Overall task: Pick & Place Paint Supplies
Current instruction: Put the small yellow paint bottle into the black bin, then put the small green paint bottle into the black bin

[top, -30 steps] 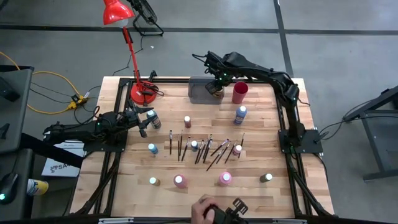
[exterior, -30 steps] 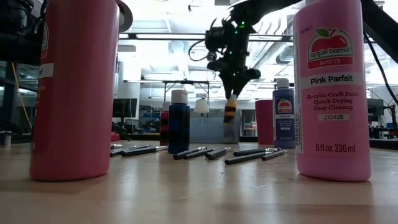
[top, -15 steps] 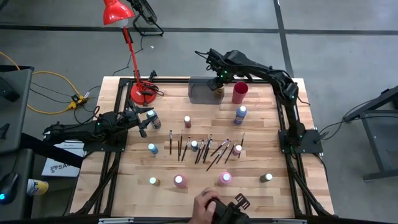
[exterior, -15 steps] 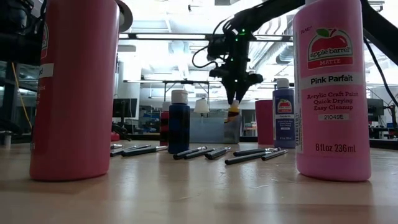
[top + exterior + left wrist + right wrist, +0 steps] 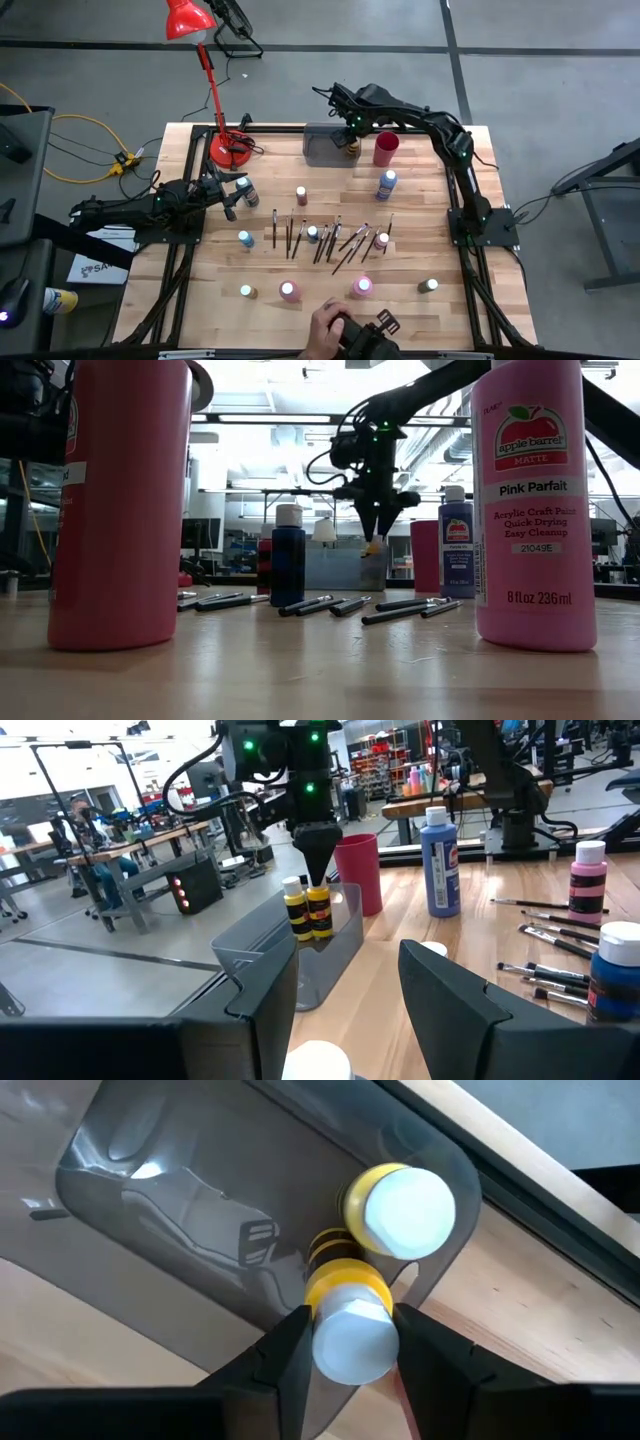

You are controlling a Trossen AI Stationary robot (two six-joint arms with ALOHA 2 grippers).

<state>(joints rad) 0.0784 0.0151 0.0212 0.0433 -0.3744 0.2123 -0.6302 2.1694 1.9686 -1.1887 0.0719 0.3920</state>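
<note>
My right gripper (image 5: 350, 143) is over the right end of the grey bin (image 5: 322, 146), shut on a yellow paint bottle (image 5: 345, 1285) that reaches down inside the bin. A second yellow bottle (image 5: 400, 1208) stands in the bin beside it. Several more paint bottles (image 5: 386, 184) stand on the table, and thin dark brushes (image 5: 330, 240) lie in a row at its middle. My left gripper (image 5: 232, 197) waits open at the table's left, next to a white-capped bottle (image 5: 245, 190). My right gripper pinches the yellow bottle's white cap (image 5: 350, 1342) between its two fingers (image 5: 290, 1350), coming from above and pointing down. The bottle hangs upright below the fingers, inside the bin by its right end wall. Whether its base stands on the bin floor, I cannot tell.
A red cup (image 5: 386, 148) stands just right of the bin. A red desk lamp (image 5: 228, 148) has its base at the far left corner. Two big pink bottles (image 5: 530, 510) stand close to the low camera. A person's hand (image 5: 328, 335) is at the near edge.
My right gripper has come down with the yellow bottle, from hanging above the bin to inside it beside the other yellow bottle. It has stayed shut on the cap.
</note>
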